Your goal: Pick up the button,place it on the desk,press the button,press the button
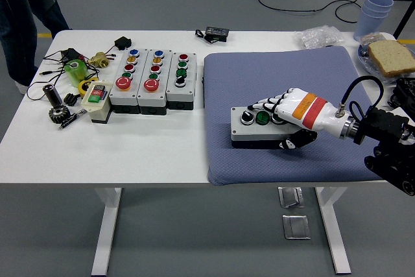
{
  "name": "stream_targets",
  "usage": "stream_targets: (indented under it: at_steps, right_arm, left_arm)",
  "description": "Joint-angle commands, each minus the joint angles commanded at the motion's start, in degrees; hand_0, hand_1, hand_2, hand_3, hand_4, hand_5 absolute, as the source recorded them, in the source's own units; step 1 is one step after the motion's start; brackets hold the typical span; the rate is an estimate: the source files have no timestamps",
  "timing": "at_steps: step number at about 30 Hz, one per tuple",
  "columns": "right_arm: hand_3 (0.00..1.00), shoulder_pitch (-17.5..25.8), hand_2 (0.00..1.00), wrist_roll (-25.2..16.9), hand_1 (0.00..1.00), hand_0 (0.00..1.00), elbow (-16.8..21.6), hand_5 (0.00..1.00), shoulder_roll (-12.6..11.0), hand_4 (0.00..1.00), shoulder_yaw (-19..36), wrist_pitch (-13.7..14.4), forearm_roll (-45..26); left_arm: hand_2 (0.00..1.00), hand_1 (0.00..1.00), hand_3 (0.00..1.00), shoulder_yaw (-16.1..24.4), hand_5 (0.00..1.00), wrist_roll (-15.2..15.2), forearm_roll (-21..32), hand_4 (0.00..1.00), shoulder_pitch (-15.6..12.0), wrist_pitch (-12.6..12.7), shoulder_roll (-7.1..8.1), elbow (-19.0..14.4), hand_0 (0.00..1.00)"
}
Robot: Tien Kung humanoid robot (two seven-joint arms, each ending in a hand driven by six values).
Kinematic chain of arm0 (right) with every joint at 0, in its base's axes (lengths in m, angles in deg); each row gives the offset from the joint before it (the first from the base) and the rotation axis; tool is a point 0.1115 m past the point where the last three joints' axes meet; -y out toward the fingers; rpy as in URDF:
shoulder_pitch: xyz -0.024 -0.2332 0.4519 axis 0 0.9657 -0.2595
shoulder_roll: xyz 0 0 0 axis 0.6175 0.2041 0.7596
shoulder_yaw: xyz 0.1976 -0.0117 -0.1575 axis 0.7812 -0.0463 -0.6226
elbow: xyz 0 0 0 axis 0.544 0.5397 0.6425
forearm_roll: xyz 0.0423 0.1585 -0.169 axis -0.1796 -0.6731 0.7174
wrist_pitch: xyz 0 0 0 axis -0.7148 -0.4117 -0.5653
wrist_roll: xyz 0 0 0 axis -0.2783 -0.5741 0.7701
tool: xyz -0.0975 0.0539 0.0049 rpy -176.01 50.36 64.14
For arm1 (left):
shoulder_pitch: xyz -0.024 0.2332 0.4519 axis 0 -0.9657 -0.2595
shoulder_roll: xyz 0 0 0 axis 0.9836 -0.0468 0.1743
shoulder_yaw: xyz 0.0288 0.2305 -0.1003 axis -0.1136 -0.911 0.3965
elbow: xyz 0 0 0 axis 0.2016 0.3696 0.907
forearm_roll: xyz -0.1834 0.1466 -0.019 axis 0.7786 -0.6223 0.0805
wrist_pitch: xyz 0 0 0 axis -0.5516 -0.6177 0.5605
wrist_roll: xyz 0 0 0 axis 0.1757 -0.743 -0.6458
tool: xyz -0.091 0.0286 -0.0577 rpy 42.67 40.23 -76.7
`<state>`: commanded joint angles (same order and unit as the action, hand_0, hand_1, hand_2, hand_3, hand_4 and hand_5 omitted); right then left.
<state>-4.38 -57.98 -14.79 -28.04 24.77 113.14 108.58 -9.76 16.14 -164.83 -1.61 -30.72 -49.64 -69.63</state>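
Right robot hand (pixel 283 116) clasping grey button box (pixel 256 128) (3 btns on top), on blue mat (pixel 285 63)

Nothing legible here: the orange band on the right hand (pixel 295 109), at four o'clock from the table's centre, shows no readable print.

Right hand (pixel 284 116) from the right, fingers clamped.
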Motion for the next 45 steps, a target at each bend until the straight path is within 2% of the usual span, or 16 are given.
stream_targets:
  at_steps: [1, 2, 5, 7, 8, 13, 14, 19, 20, 25, 26, 43, 44, 45]
  right_arm:
    - [0.504, -0.1, 0.49, 0.0, 0.334, 0.395, 0.0, 0.08, 0.0, 0.594, 0.0, 0.0, 0.0]
    - [0.541, -0.1, 0.525, 0.3, 0.377, 0.417, 0.0, 0.005, 0.0, 0.757, 0.0, 0.3, 0.7]
    - [0.541, -0.1, 0.525, 1.1, 0.377, 0.417, 0.3, 0.005, -0.2, 0.757, 0.3, 1.2, 2.5]
    - [0.541, 0.1, 0.525, 2.5, 0.377, 0.417, 0.5, 0.005, -0.3, 0.757, 0.9, 0.7, 4.5]
    - [0.645, 0.1, 0.573, 2.8, 0.428, 0.446, 0.5, 0.002, -0.3, 0.856, 1.0, 0.6, 5.0]
    - [0.645, 0.1, 0.573, 4.4, 0.428, 0.446, 0.8, 0.002, -0.4, 0.856, 1.7, -0.3, 6.3]
    - [0.728, 0.1, 0.626, 4.7, 0.479, 0.499, 0.8, 0.002, -0.3, 0.879, 1.7, -0.6, 6.5]
    - [0.728, -0.2, 0.626, 7.1, 0.479, 0.499, 0.8, 0.002, -0.2, 0.879, 2.1, -2.6, 8.7]
    - [0.807, -0.2, 0.681, 7.3, 0.526, 0.582, 0.8, 0.002, -0.2, 0.89, 2.1, -2.8, 8.8]
    - [0.807, -0.2, 0.681, 8.5, 0.526, 0.582, 0.9, 0.002, -0.4, 0.89, 2.6, -3.7, 9.7]
    - [0.853, -0.2, 0.712, 8.7, 0.549, 0.65, 0.9, 0.002, -0.5, 0.9, 2.6, -3.8, 9.9]
    - [0.908, 0.3, 0.731, 10.3, 0.551, 0.681, 3.1, 0.005, -2.0, 0.915, 5.3, -7.3, 10.2]
    - [0.958, 0.4, 0.804, 10.3, 0.674, 0.869, 3.2, 0.014, -2.0, 0.921, 5.5, -7.5, 10.1]
    - [0.958, 0.4, 0.804, 10.2, 0.674, 0.869, 3.2, 0.014, -2.0, 0.921, 5.5, -7.6, 10.1]
  left_arm:
    - [0.661, 0.659, 0.594, 0.0, 0.924, 0.0, 0.0, 0.348, 0.0, 0.0, 0.0, 0.0, 0.666]
    - [0.661, 0.659, 0.594, 0.0, 0.923, 0.0, -0.2, 0.348, 0.0, 0.0, 0.0, 0.0, 0.666]
    - [0.661, 0.659, 0.594, 0.0, 0.923, 0.0, -0.3, 0.348, -0.1, 0.0, 0.0, 0.0, 0.666]
    - [0.661, 0.659, 0.594, 0.1, 0.923, 0.0, -0.2, 0.348, -0.1, 0.0, -0.02, 0.0, 0.666]
    - [0.661, 0.659, 0.594, 0.1, 0.923, 0.0, -0.2, 0.348, -0.1, 0.0, -0.03, 0.0, 0.666]
    - [0.661, 0.659, 0.594, 0.2, 0.923, 0.0, -0.1, 0.348, 0.0, 0.0, -0.07, 0.0, 0.666]
    - [0.662, 0.659, 0.594, 0.2, 0.923, 0.0, -0.1, 0.347, 0.0, 0.0, -0.07, 0.0, 0.666]
    - [0.662, 0.659, 0.594, 0.2, 0.923, -0.1, 0.2, 0.347, 0.2, 0.1, -0.06, 0.0, 0.666]
    - [0.662, 0.659, 0.594, 0.3, 0.923, -0.1, 0.2, 0.348, 0.3, 0.1, -0.06, 0.0, 0.666]
    - [0.662, 0.659, 0.594, 0.7, 0.923, -0.1, 0.0, 0.348, 0.5, 0.1, -0.03, 0.0, 0.666]
    - [0.662, 0.659, 0.594, 0.7, 0.922, -0.1, -0.1, 0.347, 0.5, 0.1, -0.03, 0.0, 0.666]
    - [0.662, 0.659, 0.594, 0.5, 0.923, -0.2, 0.1, 0.348, 0.7, 0.1, 0.14, 0.0, 0.666]
    - [0.662, 0.659, 0.594, 0.5, 0.922, -0.2, 0.1, 0.347, 0.7, 0.1, 0.14, 0.0, 0.666]
    - [0.662, 0.659, 0.594, 0.5, 0.922, -0.2, 0.1, 0.347, 0.7, 0.1, 0.14, 0.0, 0.666]
